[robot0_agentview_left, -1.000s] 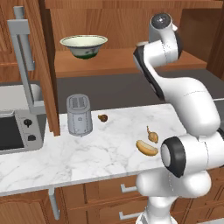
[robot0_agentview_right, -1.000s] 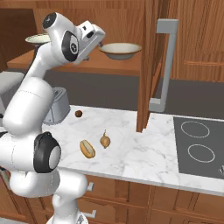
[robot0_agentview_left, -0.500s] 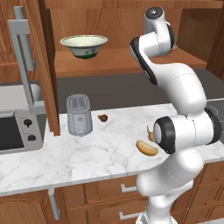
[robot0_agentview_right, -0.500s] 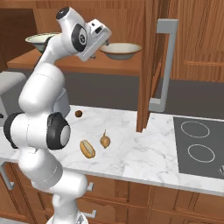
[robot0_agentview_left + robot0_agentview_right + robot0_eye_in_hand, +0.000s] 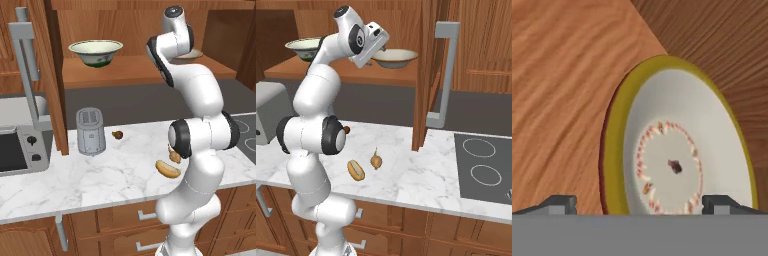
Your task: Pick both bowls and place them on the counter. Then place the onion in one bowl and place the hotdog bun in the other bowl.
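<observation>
The shallow tan-brown bowl [image 5: 397, 57] sits on the wooden cabinet shelf; the hand view shows its beige inside [image 5: 677, 160] close up. My gripper [image 5: 382, 50] is open just left of this bowl at rim height. In the hand view my gripper [image 5: 639, 205] holds nothing, with the bowl's near rim between its spread fingertips [image 5: 561, 203]. The cream-white bowl [image 5: 95, 52] with a green band stands further left on the same shelf. On the marble counter [image 5: 75, 175] lie the onion [image 5: 376, 160] and the hotdog bun [image 5: 356, 170], side by side near the arm's base.
A grey toaster [image 5: 90, 131] and a small reddish-brown lump [image 5: 117, 134] stand on the counter. A microwave [image 5: 15, 150] sits at the left and a stovetop [image 5: 483, 167] at the right. Open cabinet doors with grey handles [image 5: 441, 75] flank the shelf.
The arm has twisted and straightened upward, and the hand has moved a little nearer to the tan-brown bowl. The jaws have stayed open, and the objects have not moved.
</observation>
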You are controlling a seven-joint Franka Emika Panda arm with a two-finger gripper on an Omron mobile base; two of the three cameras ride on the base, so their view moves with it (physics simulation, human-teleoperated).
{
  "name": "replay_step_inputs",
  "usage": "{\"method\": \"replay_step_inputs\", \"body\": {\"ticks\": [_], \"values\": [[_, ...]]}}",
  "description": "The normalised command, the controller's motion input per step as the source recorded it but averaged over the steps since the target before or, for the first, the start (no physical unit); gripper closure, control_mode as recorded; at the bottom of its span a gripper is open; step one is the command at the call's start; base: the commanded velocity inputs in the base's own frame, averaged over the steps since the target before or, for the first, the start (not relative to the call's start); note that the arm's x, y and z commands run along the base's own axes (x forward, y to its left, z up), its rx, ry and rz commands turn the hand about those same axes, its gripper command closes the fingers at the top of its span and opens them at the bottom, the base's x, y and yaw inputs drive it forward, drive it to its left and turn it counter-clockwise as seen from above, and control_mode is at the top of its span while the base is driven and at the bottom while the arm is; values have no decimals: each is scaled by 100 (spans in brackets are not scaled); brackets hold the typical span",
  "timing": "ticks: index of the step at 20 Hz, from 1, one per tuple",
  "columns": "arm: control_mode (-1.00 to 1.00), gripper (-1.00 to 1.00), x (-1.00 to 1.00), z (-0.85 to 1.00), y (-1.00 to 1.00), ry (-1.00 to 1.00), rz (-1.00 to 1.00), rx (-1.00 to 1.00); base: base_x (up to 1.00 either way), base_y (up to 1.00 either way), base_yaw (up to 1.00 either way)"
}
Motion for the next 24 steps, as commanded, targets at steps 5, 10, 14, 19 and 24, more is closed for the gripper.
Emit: {"method": "replay_step_inputs", "body": {"ticks": [5, 10, 14, 19, 24], "values": [[-100, -100, 42, -21, -13, 2, 6, 0, 0, 0, 0], [-100, -100, 13, -21, -4, 2, 3, 0, 0, 0, 0], [-100, 100, 9, -24, 0, 1, 1, 0, 0, 0, 0], [-100, 100, 3, -12, 0, 0, 0, 0, 0, 0, 0], [-100, 100, -18, -4, 0, -2, 0, 0, 0, 0, 0]]}}
